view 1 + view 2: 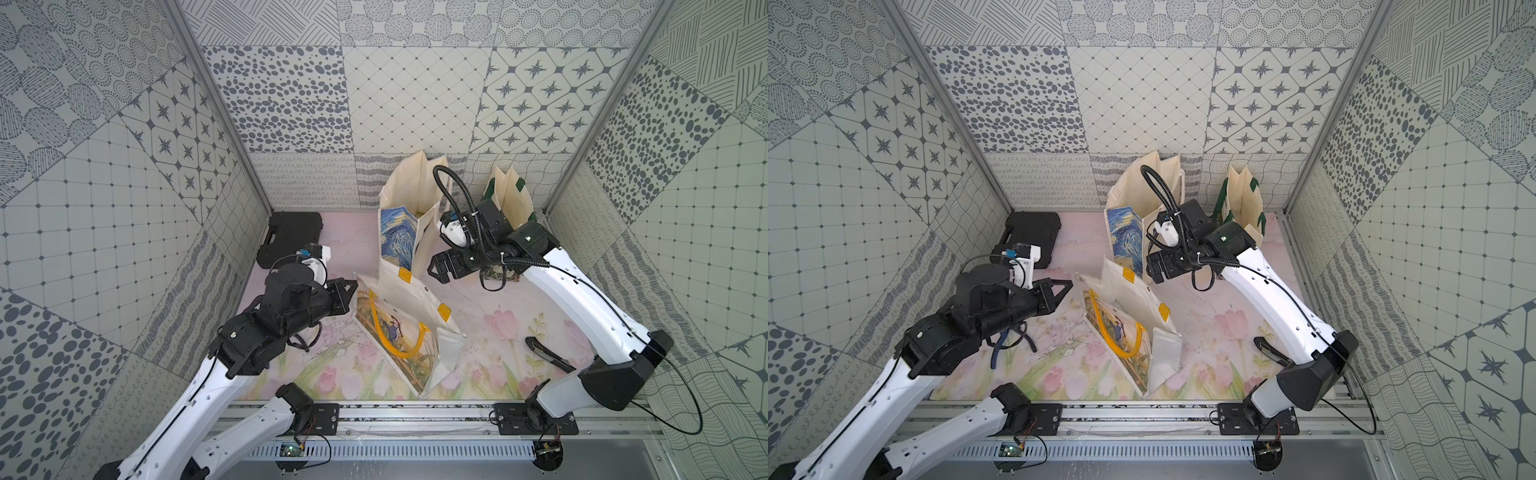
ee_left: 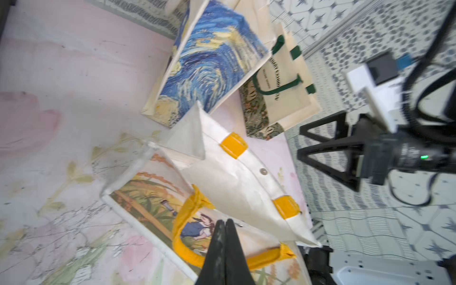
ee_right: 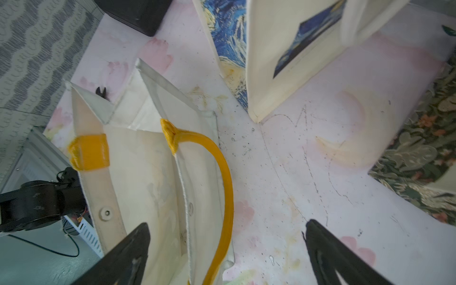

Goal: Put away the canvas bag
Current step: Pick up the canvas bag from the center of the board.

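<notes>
Two grippers, three bags: left gripper [image 1: 354,285] is hovering pinched together, empty, beside the yellow-handled canvas bag [image 1: 409,305] standing upright on the table [image 1: 498,301]; blue-painted bag [image 1: 397,237] is standing behind; right gripper [image 1: 435,270] is gaping wide; green-handled bag [image 1: 513,199] is standing rightmost.

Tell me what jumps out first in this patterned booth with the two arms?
A cream canvas bag with yellow handles stands upright in the middle of the flowery mat. Behind it stands a bag printed with a swirling blue painting. From either side reach the left gripper, pinched shut beside the bag, and the right gripper, wide open near its far end.
</notes>
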Tool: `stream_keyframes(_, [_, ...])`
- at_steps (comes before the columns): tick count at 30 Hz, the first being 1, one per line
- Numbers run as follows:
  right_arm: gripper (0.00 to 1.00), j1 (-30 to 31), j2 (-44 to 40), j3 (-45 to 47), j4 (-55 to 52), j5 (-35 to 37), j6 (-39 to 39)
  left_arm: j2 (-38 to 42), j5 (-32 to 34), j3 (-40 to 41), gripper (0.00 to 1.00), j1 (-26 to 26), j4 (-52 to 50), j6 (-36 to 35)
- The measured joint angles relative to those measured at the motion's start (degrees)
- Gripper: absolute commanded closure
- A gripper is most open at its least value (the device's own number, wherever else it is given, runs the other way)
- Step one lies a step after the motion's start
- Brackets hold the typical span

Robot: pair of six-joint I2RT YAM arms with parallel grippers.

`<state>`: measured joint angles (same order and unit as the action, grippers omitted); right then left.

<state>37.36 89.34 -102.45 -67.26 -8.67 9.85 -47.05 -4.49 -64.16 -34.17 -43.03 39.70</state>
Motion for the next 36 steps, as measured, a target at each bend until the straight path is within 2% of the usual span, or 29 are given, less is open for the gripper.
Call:
stream_keyframes(6, [0.01, 0.87, 11.41, -12.96, -0.63, -9.05, -0.24, -5.86, -6.64, 0.09, 1.0, 11.08, -6.29, -3.82])
stream_keyframes(12, [0.01, 2.16, 21.42, -25.2, -3.45, -11.72, -0.98, -10.01, -14.29, 1.84, 1.0, 18.99, -7.78, -6.71])
stream_keyframes(24, [0.01, 6.38, 27.78, -30.23, -6.64, -11.89, -1.79, -16.9, -23.37, 4.31, 1.0, 21.46, -4.24, -8.79])
stream_keyframes(36, [0.01, 8.74, 30.38, -31.23, -6.8, -12.28, -1.53, -21.92, -26.4, 5.18, 1.0, 21.57, 1.14, -9.7])
